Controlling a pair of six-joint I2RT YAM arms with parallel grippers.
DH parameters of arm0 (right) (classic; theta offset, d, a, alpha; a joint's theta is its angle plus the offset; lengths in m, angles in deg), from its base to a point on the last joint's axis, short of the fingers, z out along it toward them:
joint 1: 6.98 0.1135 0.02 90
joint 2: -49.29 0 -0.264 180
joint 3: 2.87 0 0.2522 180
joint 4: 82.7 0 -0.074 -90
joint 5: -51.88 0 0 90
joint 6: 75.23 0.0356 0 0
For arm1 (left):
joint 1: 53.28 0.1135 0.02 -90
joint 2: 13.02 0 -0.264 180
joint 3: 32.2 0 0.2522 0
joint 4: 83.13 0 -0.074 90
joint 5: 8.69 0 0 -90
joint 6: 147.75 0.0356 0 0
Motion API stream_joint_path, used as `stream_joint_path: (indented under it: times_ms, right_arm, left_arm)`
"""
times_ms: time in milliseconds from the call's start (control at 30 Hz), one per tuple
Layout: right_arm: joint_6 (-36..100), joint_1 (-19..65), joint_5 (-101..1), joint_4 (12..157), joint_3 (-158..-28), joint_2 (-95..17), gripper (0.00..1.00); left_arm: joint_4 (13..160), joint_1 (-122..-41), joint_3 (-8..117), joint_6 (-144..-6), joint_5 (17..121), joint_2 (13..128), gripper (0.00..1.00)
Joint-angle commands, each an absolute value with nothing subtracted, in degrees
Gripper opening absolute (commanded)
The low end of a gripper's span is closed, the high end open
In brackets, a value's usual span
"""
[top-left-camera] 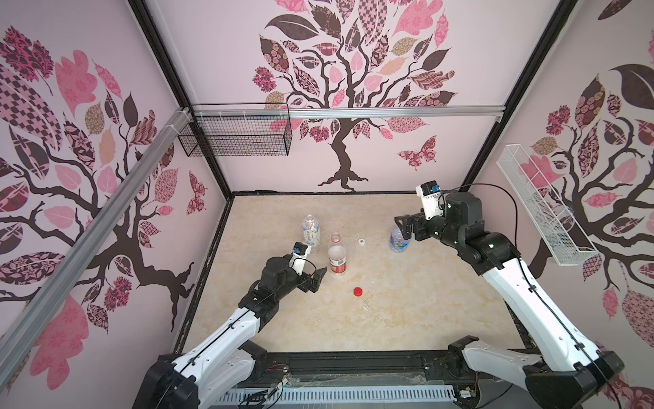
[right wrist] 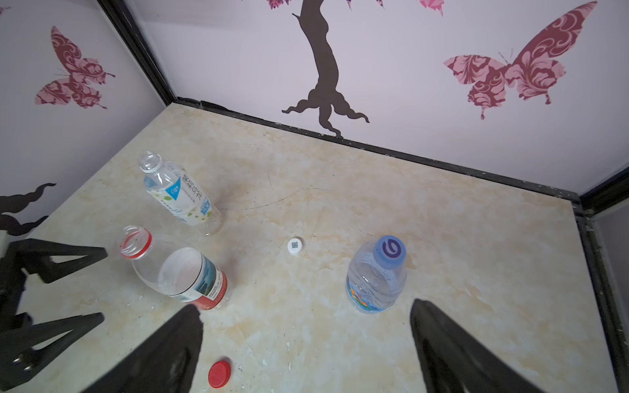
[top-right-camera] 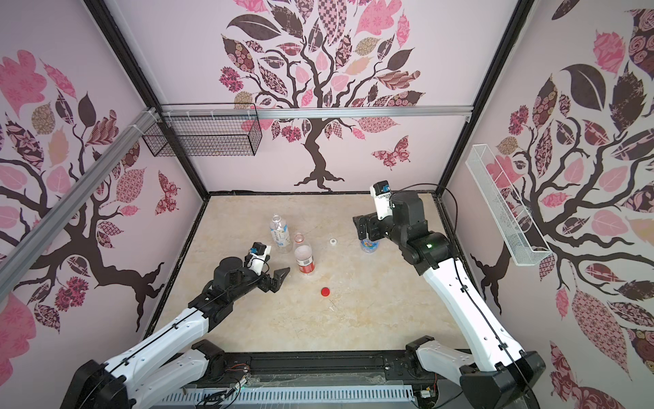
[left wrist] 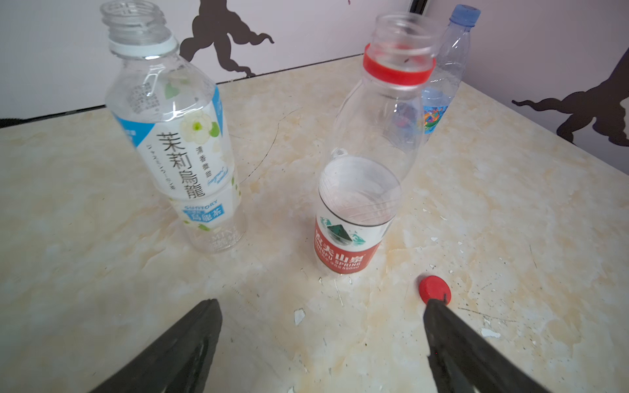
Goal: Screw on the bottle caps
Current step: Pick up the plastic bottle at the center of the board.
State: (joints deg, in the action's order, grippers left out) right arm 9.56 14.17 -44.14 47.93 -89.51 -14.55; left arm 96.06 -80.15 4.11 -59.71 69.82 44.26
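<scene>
Bright, even light; soft shadows; wide-angle edge distortion.

In both top views, squat bluish bottle [top-left-camera: 399,245] partly behind right pincer [top-left-camera: 402,228]; mark on white cap [top-left-camera: 361,242] illegible

Ahead of the left gripper [left wrist: 320,303], off to one side, we read the large vertical characters 茉莉烏龍 on the tea bottle [left wrist: 177,143]. SUNTORY stands below them, and 烏龍茶 in a blue box under that. The smaller print beside them is too fine for us. Straight ahead of the same gripper, the red label of the water bottle [left wrist: 347,245] carries 农夫山泉, NONGFU SPRING and 550ml. Beyond the right gripper [right wrist: 306,306], the white cap [right wrist: 294,245] bears a QR code. Nearer that gripper, the blue cap [right wrist: 389,251] shows a purple swirl like a G. We cannot read the colourful label of the squat bottle [right wrist: 364,299].
</scene>
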Motion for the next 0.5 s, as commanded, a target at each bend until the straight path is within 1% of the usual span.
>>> stream_joint_path:
  times_ms: [0, 133, 367, 467]
  right_arm:
    - [9.22, 13.98, -49.66, 50.05, -87.76, -12.87, 0.99]
    - [9.04, 14.02, -51.56, 48.47, -87.38, -12.12, 0.99]
    - [8.58, 14.03, -52.78, 48.29, -85.48, -10.49, 0.99]
    - [7.63, 14.01, -52.91, 48.02, -85.49, -10.25, 0.99]
  left_arm:
    - [117.19, -80.19, 1.89, -59.06, 64.7, 50.26, 0.98]
    - [125.95, -80.64, 2.47, -58.29, 64.61, 58.27, 0.98]
    - [133.56, -80.83, 4.9, -59.59, 59.74, 66.83, 0.98]
    - [136.54, -80.92, 5.39, -59.96, 57.16, 70.84, 0.94]
